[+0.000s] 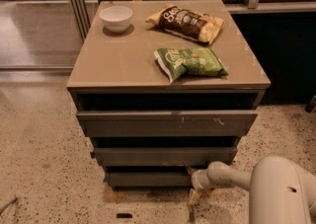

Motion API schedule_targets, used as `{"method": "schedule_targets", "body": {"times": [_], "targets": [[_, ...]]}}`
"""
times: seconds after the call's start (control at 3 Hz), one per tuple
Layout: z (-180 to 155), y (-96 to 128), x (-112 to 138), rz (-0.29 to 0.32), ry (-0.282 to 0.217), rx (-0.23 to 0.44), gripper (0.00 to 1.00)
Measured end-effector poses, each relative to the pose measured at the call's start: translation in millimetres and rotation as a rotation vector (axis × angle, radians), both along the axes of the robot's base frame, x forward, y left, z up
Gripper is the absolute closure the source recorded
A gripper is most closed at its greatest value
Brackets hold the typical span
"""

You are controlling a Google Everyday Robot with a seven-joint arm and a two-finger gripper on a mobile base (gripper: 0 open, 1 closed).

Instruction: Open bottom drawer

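Observation:
The cabinet has three dark grey drawer fronts. The bottom drawer [148,179] is the lowest and narrowest slab, just above the floor. Above it are the middle drawer front [163,155] and the wide top one with pale scratches [165,123]. My gripper [193,194] is at the right end of the bottom drawer, low near the floor, with its white wrist [203,178] against the drawer's right end. One pale finger [193,197] points down toward the floor. My white arm [281,188] comes in from the lower right.
On the cabinet top [123,55] are a white bowl [116,18], a brown chip bag [186,21] and a green chip bag [190,62]. Speckled floor [44,168] lies left and in front. A glass partition [34,16] stands at the left, dark wall at the right.

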State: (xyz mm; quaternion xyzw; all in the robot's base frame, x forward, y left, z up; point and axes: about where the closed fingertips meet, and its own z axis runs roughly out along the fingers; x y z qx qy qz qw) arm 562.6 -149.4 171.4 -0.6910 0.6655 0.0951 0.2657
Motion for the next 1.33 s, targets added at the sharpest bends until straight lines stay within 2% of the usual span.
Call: {"method": "schedule_targets", "body": {"times": [0.67, 1.0, 1.33], "targets": [[-20.4, 9.8, 8.1, 0.02, 0.036, -0.036, 0.0], [-20.6, 9.9, 8.1, 0.02, 0.037, -0.037, 0.0], [-24.2, 11.2, 5.9, 0.021, 0.065, -0.035, 0.0]]}}
